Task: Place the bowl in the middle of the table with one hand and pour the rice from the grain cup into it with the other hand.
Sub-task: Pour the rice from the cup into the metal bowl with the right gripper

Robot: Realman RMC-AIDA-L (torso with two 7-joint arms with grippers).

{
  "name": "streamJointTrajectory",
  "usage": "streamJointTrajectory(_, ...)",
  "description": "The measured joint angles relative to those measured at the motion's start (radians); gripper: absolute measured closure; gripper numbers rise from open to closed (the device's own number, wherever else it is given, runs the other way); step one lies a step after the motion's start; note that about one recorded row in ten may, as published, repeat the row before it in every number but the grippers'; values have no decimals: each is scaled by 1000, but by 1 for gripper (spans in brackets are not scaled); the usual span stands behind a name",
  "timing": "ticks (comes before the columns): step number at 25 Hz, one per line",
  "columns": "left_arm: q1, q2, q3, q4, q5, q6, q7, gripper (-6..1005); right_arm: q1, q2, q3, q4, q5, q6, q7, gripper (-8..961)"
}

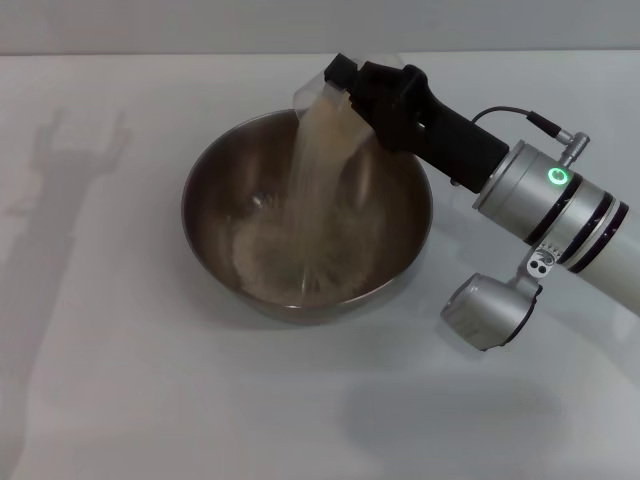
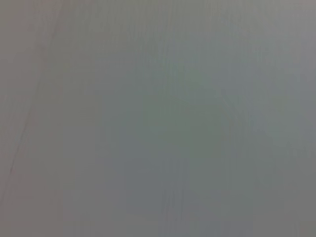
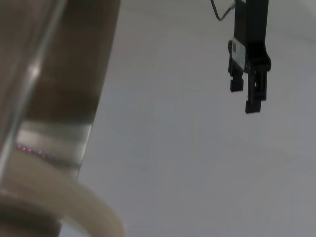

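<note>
The stainless-steel bowl (image 1: 205, 180) stands in the middle of the white table (image 1: 100, 400). My right gripper (image 1: 348, 84) is shut on the transparent grain cup (image 1: 322, 92) and holds it tipped over the bowl's far rim. Rice (image 1: 312, 180) falls in a pale stream from the cup and lies heaped in the bowl's bottom (image 1: 262, 262). In the right wrist view the bowl's wall (image 3: 54, 133) fills one side. My left gripper (image 3: 248, 95) shows there far off, raised above the table, open and empty. It is out of the head view; only its shadow (image 1: 70, 160) shows.
The right arm's silver wrist and its camera housing (image 1: 490, 310) hang over the table to the right of the bowl. The left wrist view shows only a plain grey-white surface (image 2: 158, 118).
</note>
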Motion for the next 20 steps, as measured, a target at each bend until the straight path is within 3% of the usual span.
streamJointTrajectory(20, -10, -1, -1, 6, -1, -4, -3, 167, 58, -1, -112, -86, -45, -8, -130, 935)
